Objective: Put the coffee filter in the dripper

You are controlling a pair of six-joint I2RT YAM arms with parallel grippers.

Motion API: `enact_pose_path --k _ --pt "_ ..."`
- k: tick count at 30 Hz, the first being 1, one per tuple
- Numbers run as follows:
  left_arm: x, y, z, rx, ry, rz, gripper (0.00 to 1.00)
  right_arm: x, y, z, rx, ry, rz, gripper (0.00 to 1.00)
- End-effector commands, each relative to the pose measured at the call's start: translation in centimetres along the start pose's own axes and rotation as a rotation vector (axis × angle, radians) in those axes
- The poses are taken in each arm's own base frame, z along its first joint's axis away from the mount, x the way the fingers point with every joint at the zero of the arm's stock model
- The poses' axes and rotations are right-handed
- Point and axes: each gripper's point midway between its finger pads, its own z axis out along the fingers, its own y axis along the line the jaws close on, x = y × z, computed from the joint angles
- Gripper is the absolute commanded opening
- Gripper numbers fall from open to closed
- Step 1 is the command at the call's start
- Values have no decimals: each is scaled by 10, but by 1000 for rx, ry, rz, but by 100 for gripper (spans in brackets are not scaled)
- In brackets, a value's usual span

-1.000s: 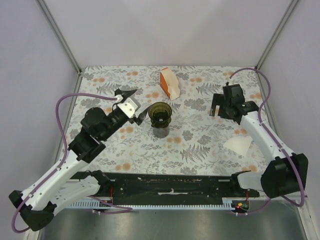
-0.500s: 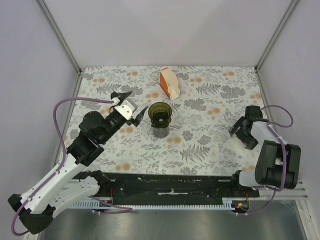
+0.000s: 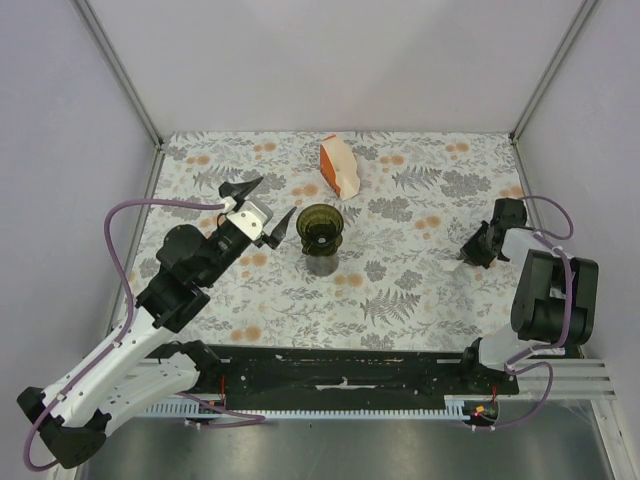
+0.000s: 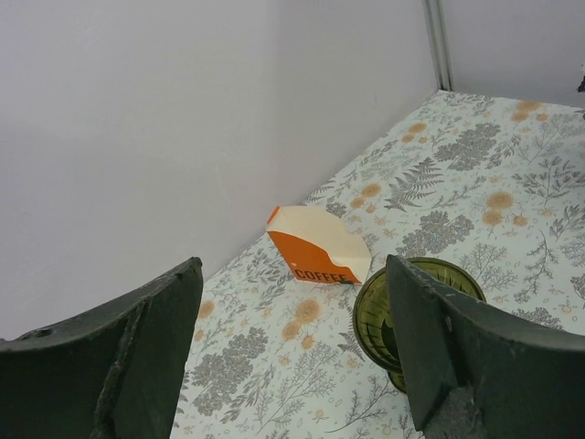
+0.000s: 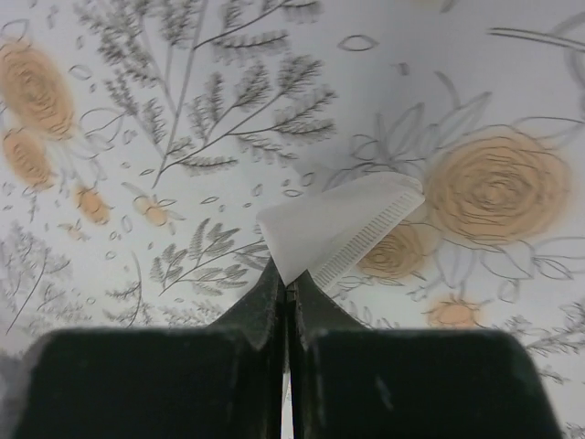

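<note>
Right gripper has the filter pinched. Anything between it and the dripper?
Nothing visible. The tablecloth between the right gripper holding the coffee filter and the dripper is bare. The open left gripper hangs at the dripper's other side, the orange pack behind it, both off the line.

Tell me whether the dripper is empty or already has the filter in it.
Empty. In the top view the dripper shows only bare green inside; the coffee filter is pinched in the right tool.
</note>
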Motion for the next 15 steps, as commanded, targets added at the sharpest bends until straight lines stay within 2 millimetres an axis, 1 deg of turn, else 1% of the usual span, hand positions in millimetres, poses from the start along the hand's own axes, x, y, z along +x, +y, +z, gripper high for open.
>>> enact_pose_path --k 1,3,4,5,6,7,8,9,10,11,12,13,15 --pt "-17 12 1 -35 -60 34 86 23 25 4 -167 97 -41 0" --pt "-16 10 1 -31 -57 31 86 13 42 -13 -239 59 -92 0" --pt "-15 8 2 -22 -56 28 86 6 53 -25 -278 32 -129 0" --pt "-12 6 3 -16 -48 21 87 -4 68 -41 -337 -6 -179 0" --pt "-10 -1 3 19 -48 22 87 -7 86 -60 -410 -37 -241 0" --pt "-8 -7 4 51 -44 22 87 -11 108 -83 -492 -86 -327 0" --pt "-5 -14 3 87 -36 27 86 -10 130 -108 -585 -127 -421 0" --pt "-2 -23 3 134 -31 35 86 -7 155 -141 -692 -181 -531 0" --pt "-1 -28 3 166 -32 48 86 1 178 -175 -809 -223 -644 0" --pt "1 -34 3 195 -32 55 85 13 196 -205 -917 -247 -745 0" --pt "2 -36 4 214 -34 67 84 32 214 -239 -1029 -275 -859 0" --pt "0 -40 4 236 -48 83 83 49 227 -269 -1135 -303 -950 0" --pt "-5 -45 5 272 -71 104 82 73 240 -326 -1325 -389 -1081 0"
